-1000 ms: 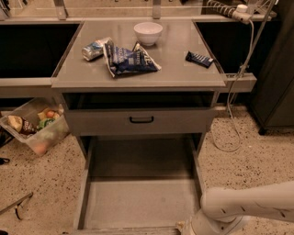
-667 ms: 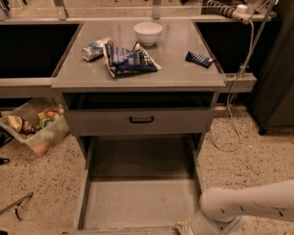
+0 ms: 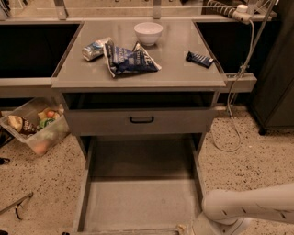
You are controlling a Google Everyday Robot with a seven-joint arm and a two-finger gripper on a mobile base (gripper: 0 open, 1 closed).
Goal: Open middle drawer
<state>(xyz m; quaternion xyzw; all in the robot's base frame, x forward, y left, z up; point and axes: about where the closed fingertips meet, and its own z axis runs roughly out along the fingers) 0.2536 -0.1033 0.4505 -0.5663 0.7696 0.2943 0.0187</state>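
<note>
Gripper (image 3: 185,228) low at bottom edge, on white robot arm (image 3: 252,206), beside front right corner of pulled-out large grey bottom drawer (image 3: 140,202); grip state impossible to tell. Just above, grey metal middle drawer (image 3: 183,121) with small black bar handle (image 3: 141,120), under grey counter (image 3: 183,73). On top: white bowl (image 3: 148,32), blue snack bag (image 3: 130,58).

Place: probably a test lab or workshop.
Furniture: a plain grey metal cabinet (image 3: 174,73) is seen.
Ground: a speckled stone floor (image 3: 257,156), with a bin of snacks (image 3: 34,131) left on it.
Wiring: a power strip (image 3: 229,10) is hung top right.
Robot: the gripper (image 3: 186,228) is partly seen at the bottom edge.
</note>
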